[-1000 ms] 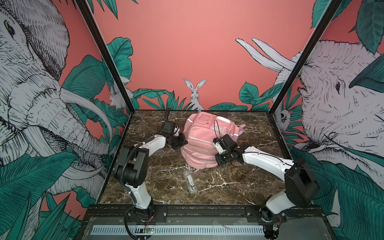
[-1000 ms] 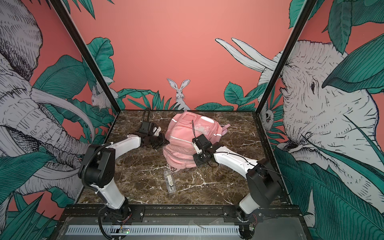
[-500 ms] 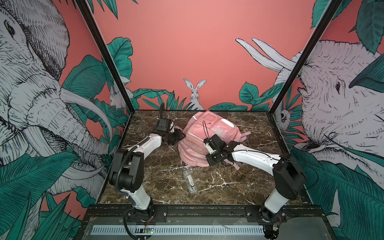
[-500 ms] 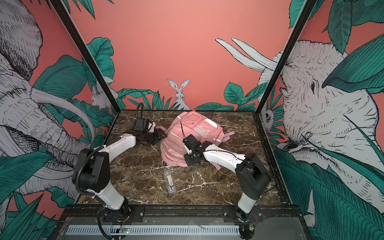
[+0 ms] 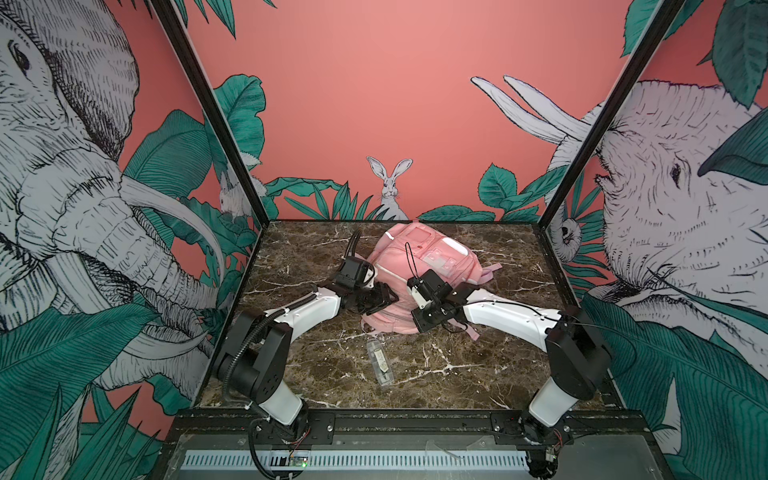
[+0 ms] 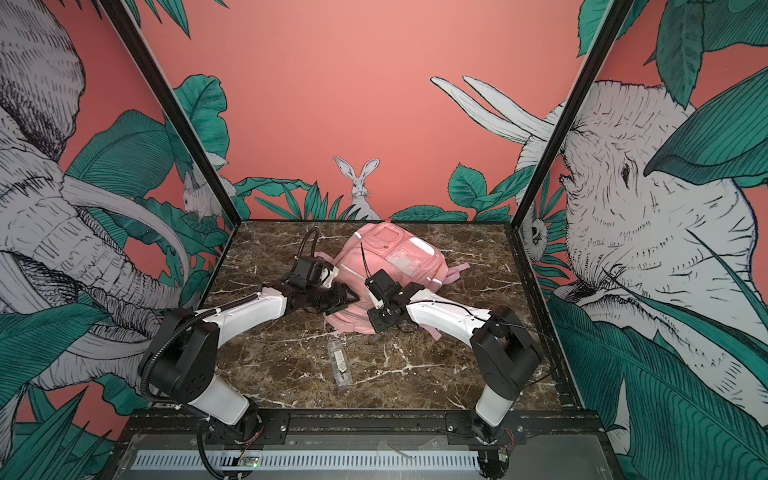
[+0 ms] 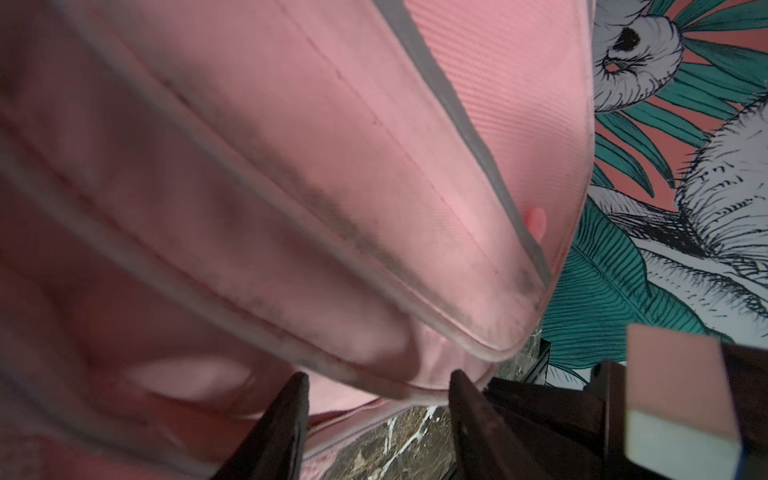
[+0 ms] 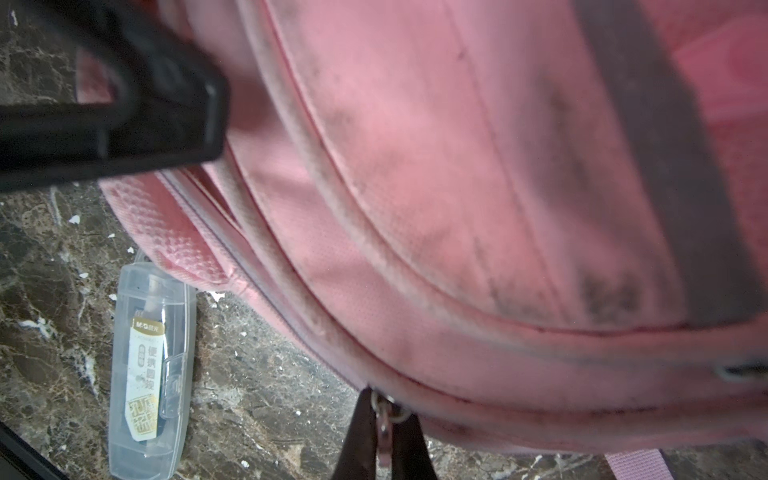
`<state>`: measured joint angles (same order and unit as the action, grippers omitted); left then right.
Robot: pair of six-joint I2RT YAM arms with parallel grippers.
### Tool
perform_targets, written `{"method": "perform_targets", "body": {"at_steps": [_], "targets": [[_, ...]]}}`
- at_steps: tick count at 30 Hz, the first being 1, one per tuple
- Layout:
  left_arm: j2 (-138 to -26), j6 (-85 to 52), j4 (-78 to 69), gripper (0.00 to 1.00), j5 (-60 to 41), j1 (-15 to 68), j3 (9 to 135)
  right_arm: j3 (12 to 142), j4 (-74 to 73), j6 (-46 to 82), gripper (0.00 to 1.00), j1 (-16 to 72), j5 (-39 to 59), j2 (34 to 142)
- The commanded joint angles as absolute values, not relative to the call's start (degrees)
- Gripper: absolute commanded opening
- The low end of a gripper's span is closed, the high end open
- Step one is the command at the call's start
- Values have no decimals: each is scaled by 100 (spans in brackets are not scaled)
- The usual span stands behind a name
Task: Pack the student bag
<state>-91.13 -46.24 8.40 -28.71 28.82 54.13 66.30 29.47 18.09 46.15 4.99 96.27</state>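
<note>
The dark marble table (image 5: 478, 374) fills the floor of the booth, and the student bag (image 5: 419, 257) lies on it front side up, from the centre toward 12 o'clock, a pink strap trailing off toward 3 o'clock. The left gripper (image 5: 384, 297) sits against the bag's 8 o'clock edge. In the left wrist view its jaws stand apart with the bag's piped seam just ahead of them, clamped on nothing. The right gripper (image 8: 386, 409) is at the bag's 6 o'clock edge, jaws pinched together on the metal zip pull (image 8: 384, 415) of the main zip. A clear plastic case (image 5: 380, 362) with a white and gold label lies flat on the marble at 6 o'clock from the bag - near it but not touching in both top views.
</note>
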Motion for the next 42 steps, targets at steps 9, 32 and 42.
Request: {"method": "perform_targets", "body": {"at_steps": [9,32,42], "targets": [[-9612,-4849,517,38,-2743,2891,5725,6625,3006,1805,0,4790,686,9548],[-9151,-4115,1463,0,-2487,2161,5845,6420,3311,1635,0,4739,255,9233],[-9044,-3930,1631,0,-2471,2039,5766,6165,3415,1569,0,4400,183,8971]]}}
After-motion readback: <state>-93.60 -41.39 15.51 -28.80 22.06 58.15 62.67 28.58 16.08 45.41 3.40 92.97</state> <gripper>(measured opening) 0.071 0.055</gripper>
